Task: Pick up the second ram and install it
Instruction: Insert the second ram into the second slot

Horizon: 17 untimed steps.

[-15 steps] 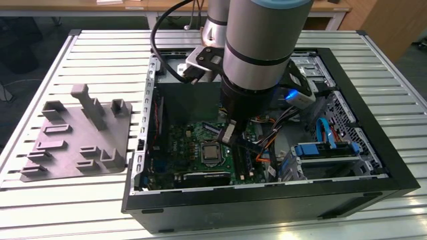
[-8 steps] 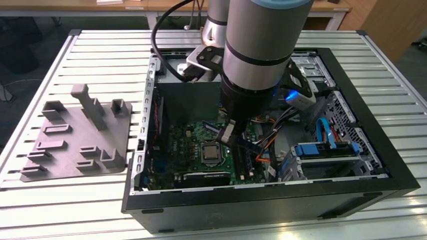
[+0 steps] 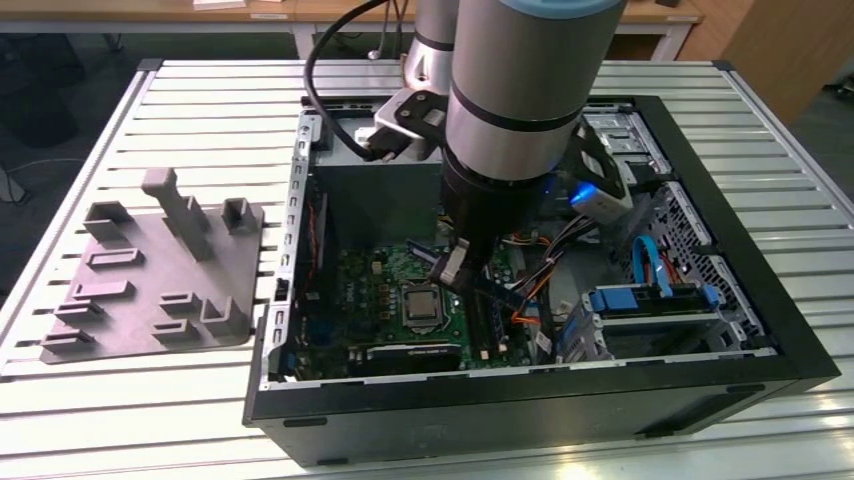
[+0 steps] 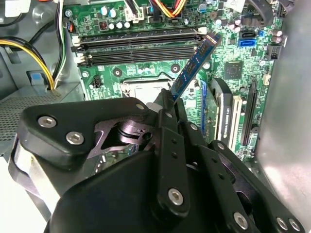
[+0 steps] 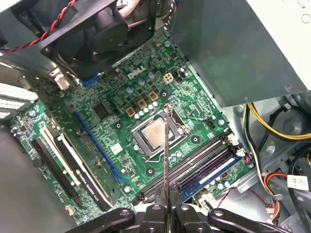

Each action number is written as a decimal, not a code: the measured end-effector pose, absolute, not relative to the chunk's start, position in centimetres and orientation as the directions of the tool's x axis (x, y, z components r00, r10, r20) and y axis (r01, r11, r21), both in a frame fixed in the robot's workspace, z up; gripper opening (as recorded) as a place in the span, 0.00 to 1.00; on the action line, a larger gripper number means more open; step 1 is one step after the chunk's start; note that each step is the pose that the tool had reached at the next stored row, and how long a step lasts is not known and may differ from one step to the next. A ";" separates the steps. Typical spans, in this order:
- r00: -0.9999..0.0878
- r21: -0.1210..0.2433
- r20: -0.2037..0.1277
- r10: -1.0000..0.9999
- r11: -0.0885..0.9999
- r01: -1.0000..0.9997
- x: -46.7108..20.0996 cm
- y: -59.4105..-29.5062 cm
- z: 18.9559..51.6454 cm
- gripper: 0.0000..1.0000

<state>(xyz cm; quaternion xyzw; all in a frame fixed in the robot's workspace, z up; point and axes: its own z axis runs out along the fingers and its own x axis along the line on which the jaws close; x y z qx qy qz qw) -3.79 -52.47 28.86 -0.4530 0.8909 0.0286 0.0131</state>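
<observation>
My gripper (image 3: 455, 266) hangs inside the open computer case, over the green motherboard (image 3: 367, 290). It is shut on the second ram (image 4: 193, 67), a long thin dark stick that juts from the fingers at a slant. In the first wrist view the ram (image 5: 166, 150) shows edge-on as a thin line above the processor socket (image 5: 157, 135), with the gripper (image 5: 166, 198) clamped near its middle. The long black memory slots (image 4: 141, 46) lie below the stick, apart from it. One slot near the board's edge holds another bluish stick (image 5: 212, 172).
The grey moulded holder tray (image 3: 154, 275) lies on the slatted table at the exterior view's left, outside the black case (image 3: 534, 400). Inside are the grey power-supply box (image 3: 380, 195), a black fan (image 5: 104, 34), bundled cables (image 5: 272, 126) and blue drive brackets (image 3: 647, 300).
</observation>
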 end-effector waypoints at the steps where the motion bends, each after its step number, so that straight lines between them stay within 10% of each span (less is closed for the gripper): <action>1: -0.593 0.039 -0.049 -0.803 0.592 -0.805 -3.8 -52.5 28.9 0.14; 17: -0.664 0.039 -0.049 -0.746 0.663 -0.748 -3.8 -52.5 28.8 0.14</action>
